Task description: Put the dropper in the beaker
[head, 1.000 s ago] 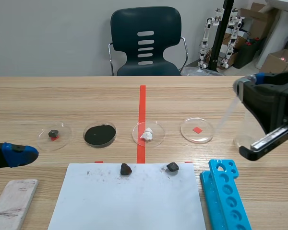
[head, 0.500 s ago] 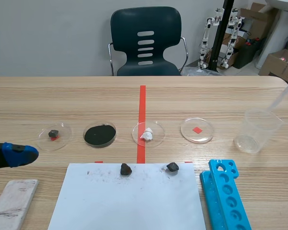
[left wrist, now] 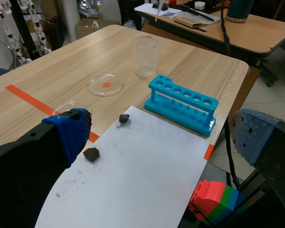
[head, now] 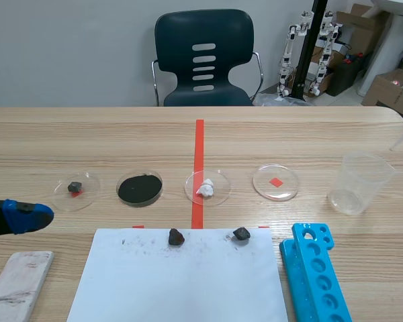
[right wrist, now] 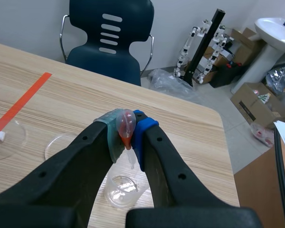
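The dropper (right wrist: 125,124) is squeezed by its red bulb between the pads of the right gripper (right wrist: 128,134). It is up in the air with its thin end pointing down at the clear beaker (right wrist: 122,187), which stands on the table (right wrist: 47,95) just below. The left gripper (left wrist: 159,135) is wide open with nothing in it, well apart on the other side of the white paper (head: 178,282) and the blue test tube rack (head: 316,272)
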Robot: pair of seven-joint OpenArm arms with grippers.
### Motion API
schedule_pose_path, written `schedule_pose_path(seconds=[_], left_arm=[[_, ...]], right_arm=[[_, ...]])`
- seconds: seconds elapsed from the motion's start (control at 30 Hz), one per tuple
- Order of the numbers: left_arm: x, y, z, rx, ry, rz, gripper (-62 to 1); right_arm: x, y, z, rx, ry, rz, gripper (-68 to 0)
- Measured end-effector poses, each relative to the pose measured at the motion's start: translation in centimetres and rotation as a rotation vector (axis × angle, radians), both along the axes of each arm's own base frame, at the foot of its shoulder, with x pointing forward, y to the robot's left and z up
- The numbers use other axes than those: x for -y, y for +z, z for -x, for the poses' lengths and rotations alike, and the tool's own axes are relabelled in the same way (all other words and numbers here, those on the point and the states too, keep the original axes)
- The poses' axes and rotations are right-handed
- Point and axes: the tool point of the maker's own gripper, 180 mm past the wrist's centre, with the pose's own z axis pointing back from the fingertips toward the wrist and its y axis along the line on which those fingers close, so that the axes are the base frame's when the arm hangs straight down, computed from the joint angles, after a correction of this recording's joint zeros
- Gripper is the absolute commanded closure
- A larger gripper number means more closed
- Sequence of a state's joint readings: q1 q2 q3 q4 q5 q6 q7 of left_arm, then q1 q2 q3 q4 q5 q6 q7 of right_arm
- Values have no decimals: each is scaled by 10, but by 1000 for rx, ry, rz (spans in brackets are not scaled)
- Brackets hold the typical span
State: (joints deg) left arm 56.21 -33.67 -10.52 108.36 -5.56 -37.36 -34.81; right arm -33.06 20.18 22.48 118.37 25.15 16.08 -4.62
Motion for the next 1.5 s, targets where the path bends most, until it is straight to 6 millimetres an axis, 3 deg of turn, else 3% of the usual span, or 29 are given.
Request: schedule_pose_path(seconds=[0.3,0.53,0.83,1.03,1.5], left_arm=[[0,0,0,0,0,0,-615],[0,0,0,0,0,0,-615],[0,0,0,0,0,0,-615],[0,0,0,0,0,0,-615],[0,0,0,0,0,1,-615]], right_arm=[[21,-7,-16,9,-54,-23,-10],[15,-21,-26,-25,-20,-53,-10],[1,-65,-28,-138,18,-108,-10],[-3,-74,-28,-150,30,-112,-10],[19,-95,-38,-193,-24,-92,-10]])
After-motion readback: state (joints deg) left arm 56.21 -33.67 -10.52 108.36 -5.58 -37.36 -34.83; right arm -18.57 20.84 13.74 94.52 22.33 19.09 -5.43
